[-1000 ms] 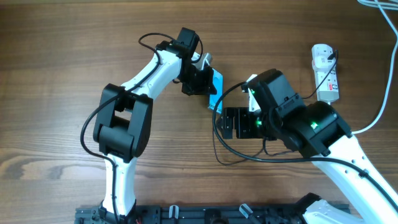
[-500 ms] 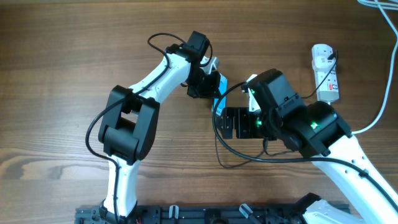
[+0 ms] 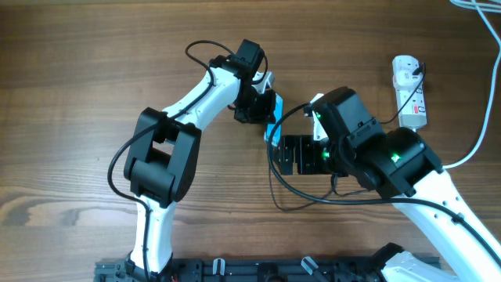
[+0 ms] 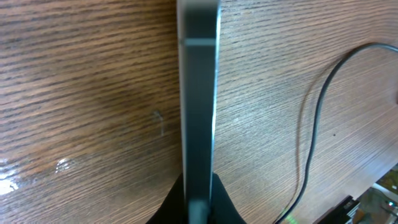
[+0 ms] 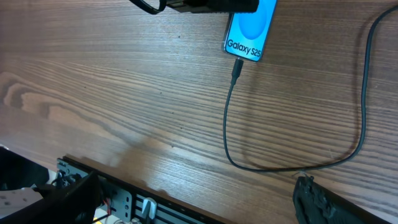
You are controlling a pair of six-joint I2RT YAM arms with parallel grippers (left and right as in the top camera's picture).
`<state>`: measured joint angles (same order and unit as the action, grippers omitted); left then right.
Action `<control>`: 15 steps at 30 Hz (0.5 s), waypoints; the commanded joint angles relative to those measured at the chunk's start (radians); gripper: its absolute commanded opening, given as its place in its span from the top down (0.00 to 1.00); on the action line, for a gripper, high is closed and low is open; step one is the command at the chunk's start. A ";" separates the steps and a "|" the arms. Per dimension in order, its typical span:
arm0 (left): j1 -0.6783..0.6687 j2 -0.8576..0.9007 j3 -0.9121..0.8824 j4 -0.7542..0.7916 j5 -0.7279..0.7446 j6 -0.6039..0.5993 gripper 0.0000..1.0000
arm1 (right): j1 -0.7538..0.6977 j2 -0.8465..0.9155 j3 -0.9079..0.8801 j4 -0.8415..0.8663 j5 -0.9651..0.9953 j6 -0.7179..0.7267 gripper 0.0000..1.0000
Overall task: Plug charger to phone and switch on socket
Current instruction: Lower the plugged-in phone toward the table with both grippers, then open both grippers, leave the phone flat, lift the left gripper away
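Note:
My left gripper [image 3: 258, 106] is shut on the phone [image 3: 272, 125] and holds it on edge above the table. In the left wrist view the phone [image 4: 199, 93] shows edge-on between the fingers [image 4: 199, 202]. In the right wrist view its cyan screen [image 5: 250, 25] reads "Galaxy S25". The charger's dark connector tip [image 5: 237, 68] meets the phone's short edge. Its thin black cable [image 5: 249, 165] loops over the table. My right gripper [image 5: 193, 202] is open and empty, just right of the phone in the overhead view [image 3: 283, 154]. The white socket [image 3: 409, 92] lies far right.
A white cord [image 3: 485, 117] runs from the socket along the right table edge. The black cable loop [image 3: 313, 200] lies under my right arm. The black base rail [image 5: 124, 199] runs along the table's front edge.
My left gripper moved right with the phone a second ago and has moved only slightly since. The right arm has not moved.

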<state>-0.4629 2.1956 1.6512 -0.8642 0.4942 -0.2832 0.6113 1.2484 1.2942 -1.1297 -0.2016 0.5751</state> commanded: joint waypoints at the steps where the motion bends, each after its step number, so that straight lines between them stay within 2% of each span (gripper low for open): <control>1: 0.000 0.010 0.002 -0.025 -0.043 0.014 0.86 | -0.003 0.005 0.022 0.003 0.001 0.001 0.00; 6: 0.000 0.010 0.002 -0.028 -0.043 0.014 0.83 | -0.003 0.005 0.022 0.002 0.001 0.001 0.00; 10: 0.000 0.010 0.002 -0.036 -0.043 0.014 0.72 | -0.003 0.005 0.022 -0.001 -0.003 0.001 0.00; 15: 0.000 0.010 0.002 -0.046 -0.043 0.014 0.65 | -0.003 0.005 0.022 -0.002 -0.003 0.002 0.00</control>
<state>-0.4629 2.1956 1.6516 -0.9054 0.4561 -0.2775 0.6113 1.2488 1.2942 -1.1301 -0.2016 0.5751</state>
